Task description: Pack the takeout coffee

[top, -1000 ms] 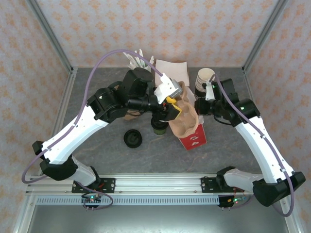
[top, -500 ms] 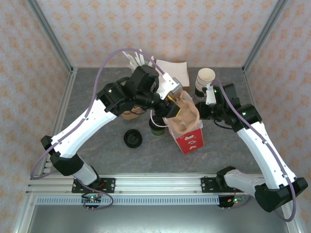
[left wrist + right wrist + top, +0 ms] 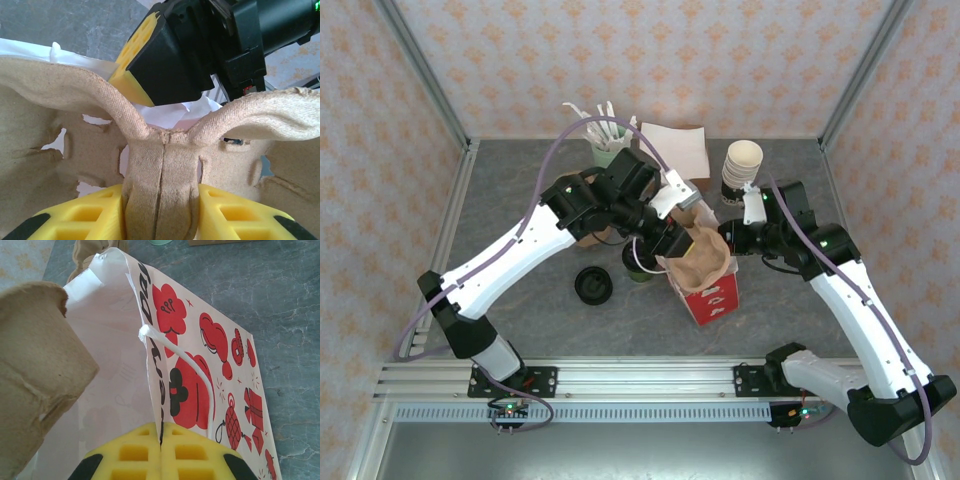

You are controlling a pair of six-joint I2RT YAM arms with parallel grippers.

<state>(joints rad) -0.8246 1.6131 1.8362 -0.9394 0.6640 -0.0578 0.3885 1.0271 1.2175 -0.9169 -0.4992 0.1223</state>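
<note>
The takeout coffee (image 3: 638,264), a dark green cup, stands on the table just left of the red-and-white paper bag (image 3: 716,296), partly hidden under my left arm. My left gripper (image 3: 161,212) holds the middle ridge of a brown pulp cup carrier (image 3: 165,155), which sits in the bag's open mouth (image 3: 700,262). Over on the other side, my right gripper (image 3: 161,442) is shut on the bag's top edge (image 3: 150,340), holding that side up. In the top view the left gripper (image 3: 678,236) and right gripper (image 3: 728,240) flank the bag's mouth.
A flat black lid (image 3: 592,286) lies left of the coffee. Against the back stand a stack of cream cups (image 3: 742,166), white napkins (image 3: 676,148) and a cup of white cutlery (image 3: 604,138). Frame posts and rails border the table.
My left gripper has carried the carrier forward and down into the bag's mouth. The bag and my right gripper have shifted slightly nearer.
</note>
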